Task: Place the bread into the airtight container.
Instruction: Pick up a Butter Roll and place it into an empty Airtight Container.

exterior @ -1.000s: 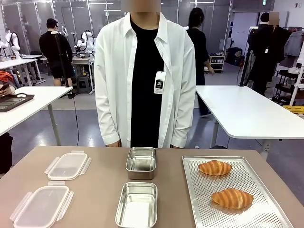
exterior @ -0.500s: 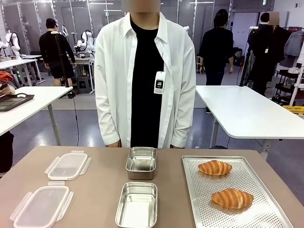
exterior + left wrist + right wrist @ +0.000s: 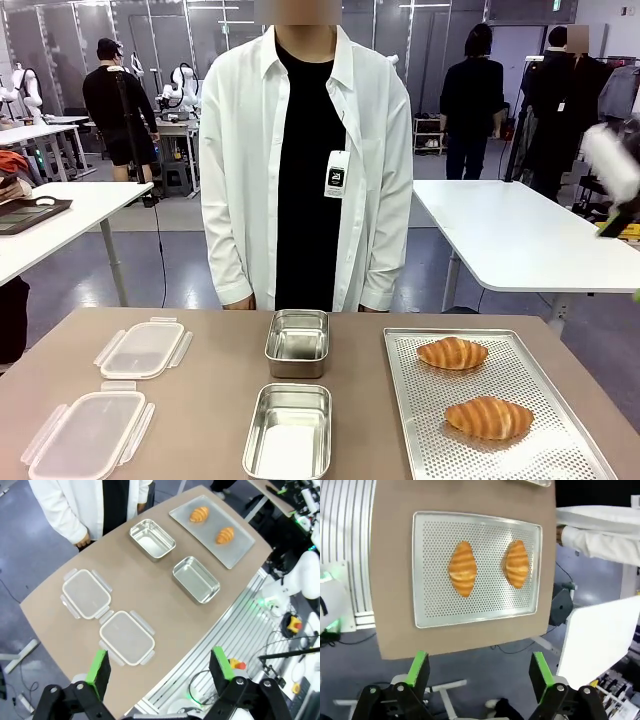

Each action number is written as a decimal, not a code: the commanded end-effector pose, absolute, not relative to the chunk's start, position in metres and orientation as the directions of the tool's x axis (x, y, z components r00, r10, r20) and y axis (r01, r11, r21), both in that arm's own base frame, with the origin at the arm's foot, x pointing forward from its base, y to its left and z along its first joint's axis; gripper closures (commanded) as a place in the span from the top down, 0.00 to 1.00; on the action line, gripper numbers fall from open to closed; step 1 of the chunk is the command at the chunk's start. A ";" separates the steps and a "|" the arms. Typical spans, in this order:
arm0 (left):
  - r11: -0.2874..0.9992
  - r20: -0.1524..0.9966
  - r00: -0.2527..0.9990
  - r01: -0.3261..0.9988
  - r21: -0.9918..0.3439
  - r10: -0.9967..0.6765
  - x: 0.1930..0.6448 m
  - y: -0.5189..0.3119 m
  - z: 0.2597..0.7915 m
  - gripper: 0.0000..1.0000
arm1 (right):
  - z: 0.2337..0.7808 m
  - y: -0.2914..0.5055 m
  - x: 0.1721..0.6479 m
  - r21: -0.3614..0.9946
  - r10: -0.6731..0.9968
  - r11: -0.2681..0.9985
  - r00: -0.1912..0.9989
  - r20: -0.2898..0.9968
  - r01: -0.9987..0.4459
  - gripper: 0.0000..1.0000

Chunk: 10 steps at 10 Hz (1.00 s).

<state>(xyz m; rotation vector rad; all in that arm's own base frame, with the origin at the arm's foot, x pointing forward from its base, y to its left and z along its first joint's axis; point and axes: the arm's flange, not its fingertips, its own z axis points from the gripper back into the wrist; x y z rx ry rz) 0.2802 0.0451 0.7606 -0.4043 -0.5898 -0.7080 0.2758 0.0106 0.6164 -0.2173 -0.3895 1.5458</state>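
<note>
Bread (image 3: 488, 417): two loaves, lie apart on perforated tray (image 3: 403, 400) at bench (image 3: 205, 385) right | steel containers (image 3: 288, 430): two, empty, mid-bench beside tray | lids (image 3: 142, 349): two, off, at left | left tool (image 3: 159, 662): hangs high over bench, wide open, empty | right tool (image 3: 479, 665): high, facing tray, wide open, empty | person (image 3: 300, 150): stands at far edge

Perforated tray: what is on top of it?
Two breads lie on the perforated tray: the far bread and the near bread, apart. The tray surface beneath each is covered.
</note>
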 end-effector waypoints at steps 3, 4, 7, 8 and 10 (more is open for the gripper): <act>0.685 0.632 0.598 0.714 -0.142 -0.493 0.280 0.044 0.762 1.00 | 0.527 0.030 0.315 -0.342 0.997 -0.045 -0.062 0.041 -0.939 1.00; 0.685 0.632 0.598 0.714 -0.142 -0.493 0.280 0.044 0.762 1.00 | 0.504 0.033 0.322 -0.295 0.997 -0.028 -0.050 0.066 -0.955 1.00; 0.685 0.632 0.598 0.714 -0.142 -0.493 0.280 0.044 0.762 1.00 | 0.442 0.040 0.354 -0.205 0.996 0.024 0.006 0.090 -0.979 1.00; 0.685 0.632 0.598 0.714 -0.142 -0.493 0.280 0.044 0.762 1.00 | 0.426 0.040 0.362 -0.181 0.995 0.045 0.028 0.098 -0.982 1.00; 0.685 0.632 0.598 0.714 -0.142 -0.493 0.280 0.044 0.762 1.00 | 0.398 0.044 0.371 -0.152 0.990 0.083 0.065 0.123 -0.985 1.00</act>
